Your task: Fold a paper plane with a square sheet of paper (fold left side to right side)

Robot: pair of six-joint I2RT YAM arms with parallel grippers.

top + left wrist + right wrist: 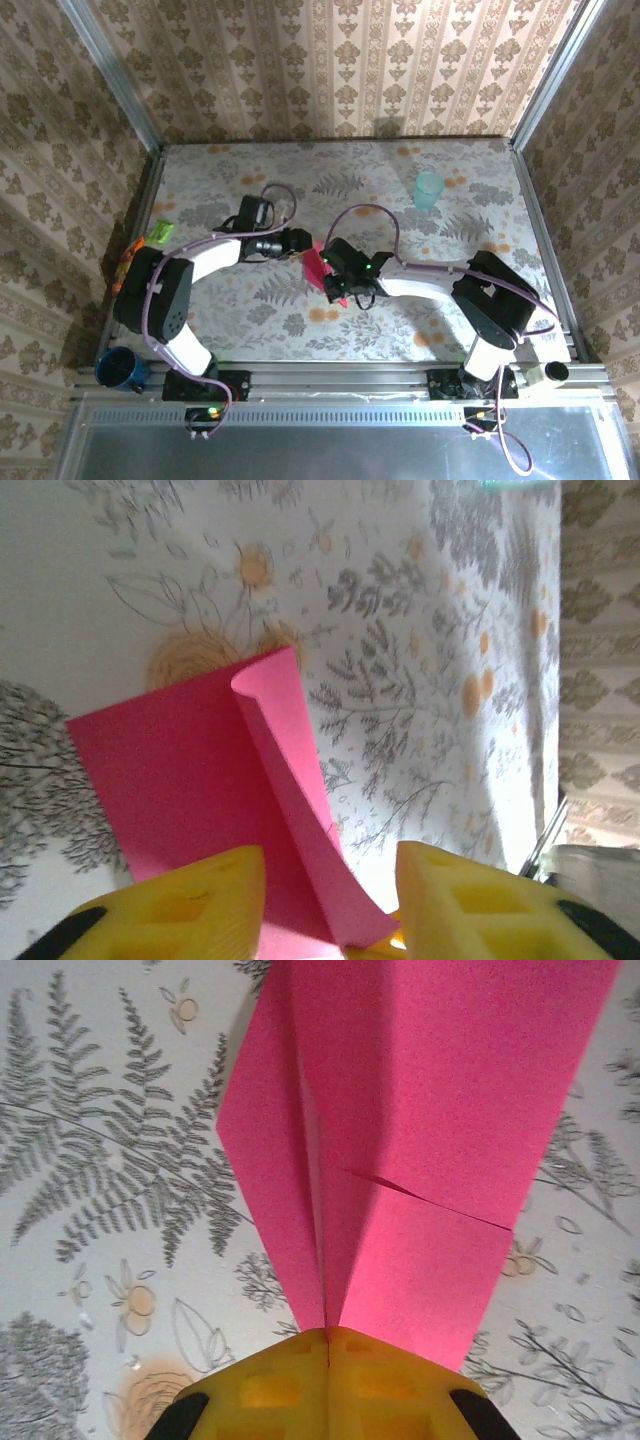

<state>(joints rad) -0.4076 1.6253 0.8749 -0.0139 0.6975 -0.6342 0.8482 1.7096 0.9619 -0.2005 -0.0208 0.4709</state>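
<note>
**At mid-table, sheet (420,1110) clamped by right gripper (328,1332); left gripper (330,860) released**

Between the two wrists, just above the patterned table (120,580), a partly folded magenta sheet is held up by the right gripper. Its yellow jaws are pressed fully together on the near end of a crease. From that pinch the sheet runs straight ahead of the right gripper. The crease is lined up with the gripper's own axis, with a narrow panel to the left of it and a broader one to the right.

The left gripper is seen with its jaws well apart. A raised flap passes through the gap and leans ahead and to the left of them, with a flat panel lying beside it. Both grippers are at the sheet, but it is gripped by the right one alone. Any left-to-right fold is judged to depend on that crease being kept fixed.

The far end of the sheet is cut off in the right wrist view. From above, most of the sheet is covered by the two grippers. Whether the left fingers (190,905) touch the paper cannot be told. Nor can a short line on the broad panel be read as either a tear or a crease.
</note>
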